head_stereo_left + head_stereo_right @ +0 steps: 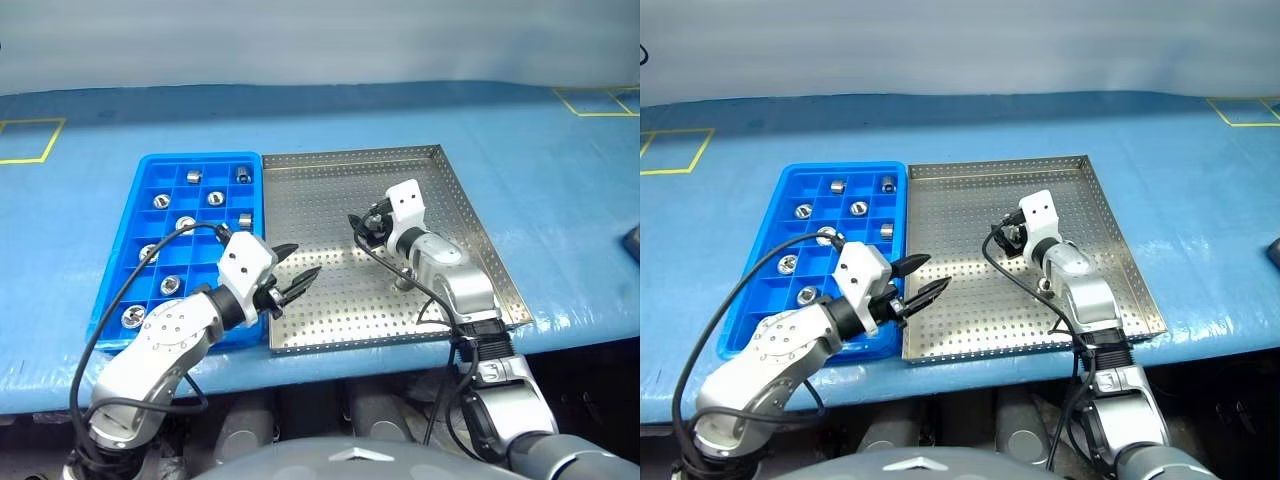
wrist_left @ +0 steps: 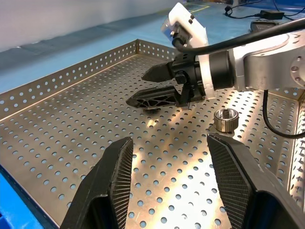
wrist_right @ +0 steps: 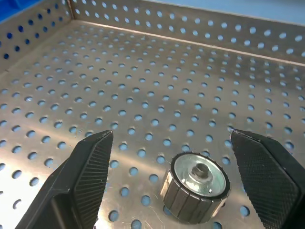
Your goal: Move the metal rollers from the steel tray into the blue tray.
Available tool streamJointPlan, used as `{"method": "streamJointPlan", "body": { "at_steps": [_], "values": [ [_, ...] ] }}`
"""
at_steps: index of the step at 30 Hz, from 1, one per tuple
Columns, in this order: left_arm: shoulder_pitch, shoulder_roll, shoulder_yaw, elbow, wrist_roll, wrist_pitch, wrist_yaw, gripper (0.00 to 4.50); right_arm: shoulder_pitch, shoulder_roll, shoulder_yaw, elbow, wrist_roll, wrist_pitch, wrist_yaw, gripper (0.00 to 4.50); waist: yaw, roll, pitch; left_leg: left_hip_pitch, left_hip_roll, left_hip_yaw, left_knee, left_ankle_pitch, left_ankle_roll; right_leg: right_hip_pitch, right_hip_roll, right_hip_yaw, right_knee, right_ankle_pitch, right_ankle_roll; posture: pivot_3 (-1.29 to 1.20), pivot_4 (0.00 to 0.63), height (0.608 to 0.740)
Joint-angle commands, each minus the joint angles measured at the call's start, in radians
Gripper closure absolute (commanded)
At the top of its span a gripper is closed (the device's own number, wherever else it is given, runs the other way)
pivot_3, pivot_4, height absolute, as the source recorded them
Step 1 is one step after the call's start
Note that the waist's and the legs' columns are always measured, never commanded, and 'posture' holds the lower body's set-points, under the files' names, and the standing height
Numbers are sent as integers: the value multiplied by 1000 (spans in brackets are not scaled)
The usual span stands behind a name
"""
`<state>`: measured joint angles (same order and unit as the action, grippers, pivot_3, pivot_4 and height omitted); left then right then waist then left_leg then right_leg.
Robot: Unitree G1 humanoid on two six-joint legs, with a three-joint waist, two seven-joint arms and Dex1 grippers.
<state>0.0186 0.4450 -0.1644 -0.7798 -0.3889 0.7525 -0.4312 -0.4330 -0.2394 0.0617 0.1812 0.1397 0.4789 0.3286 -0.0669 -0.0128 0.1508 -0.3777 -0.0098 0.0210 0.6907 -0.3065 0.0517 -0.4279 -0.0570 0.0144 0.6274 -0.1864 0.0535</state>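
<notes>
One steel tray [image 1: 330, 170], square, perforated floor, low rim; taken here as the landmark. One blue tray [image 1: 150, 165], gridded into small square compartments, lies touching the steel tray's left rim on a blue table cover [image 1: 90, 110]. Metal rollers: nine counted in the blue tray, one per compartment, e.g. one [image 1: 194, 177] in the far row and one [image 1: 131, 318] in the near corner compartment; further ones behind the left arm cannot be ruled out. On the steel tray: one roller seen, standing on end on the floor toward the tray's right near side, beside the right arm, ribbed round its side, the right gripper's fingers not touching it. Left gripper [image 1: 293, 273]: one, over the steel tray's near left corner, fingers apart, holding nothing. Right gripper [image 2: 145, 88]: one, low over the steel tray's middle, fingers wide apart, clamped on nothing. Yellow tape squares on the cover: two visible, well beyond the tray.
</notes>
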Motion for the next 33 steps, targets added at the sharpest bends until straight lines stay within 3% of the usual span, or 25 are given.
{"method": "streamJointPlan", "body": {
  "at_steps": [1, 8, 16, 21, 28, 33],
  "values": [
    [8, 15, -6, -13, 7, -32, -13, 1823, -33, 5, -21, 39, -15, -42, -15, 345, 0, 0, 0, 0, 0, 0, 0, 0, 0, 0, 0, 0, 0, 0, 0, -106, 150, 740],
    [13, 32, -10, 2, 18, -49, -18, 1823, -59, 20, -51, 127, -12, -79, -33, 345, 0, 0, 0, 0, 0, 0, 0, 0, 0, 0, 0, 0, 0, 0, 0, -109, 150, 740],
    [26, 33, -5, 13, 26, -63, -23, 1790, -42, 35, -59, 91, -3, -92, -29, 2772, -1, 1, 0, 0, 0, 0, 0, 0, 0, 0, 0, 0, 0, 0, 0, -111, 150, 740],
    [46, 18, 16, 26, 22, -101, -22, 1790, -8, 68, -73, -42, 17, -75, -54, 2773, -1, 2, 1, 0, 0, 0, 0, 0, 0, 0, 0, 0, 0, 0, 0, -103, 150, 740],
    [142, 57, 146, -4, -10, -127, -44, 1790, 33, 80, 98, -378, 123, 35, 148, 2773, -2, 3, 2, 0, 2, -1, -2, -1, 2, -2, -2, -1, 0, 0, 1, -82, 150, 740],
    [233, 93, 243, -70, -55, -127, -73, 1790, -33, 100, 173, -371, 147, 46, 226, 2773, 5, 3, 2, 0, 1, -2, -2, -1, 1, -1, -2, -2, 1, -1, -1, -48, 150, 740]
  ]
}}
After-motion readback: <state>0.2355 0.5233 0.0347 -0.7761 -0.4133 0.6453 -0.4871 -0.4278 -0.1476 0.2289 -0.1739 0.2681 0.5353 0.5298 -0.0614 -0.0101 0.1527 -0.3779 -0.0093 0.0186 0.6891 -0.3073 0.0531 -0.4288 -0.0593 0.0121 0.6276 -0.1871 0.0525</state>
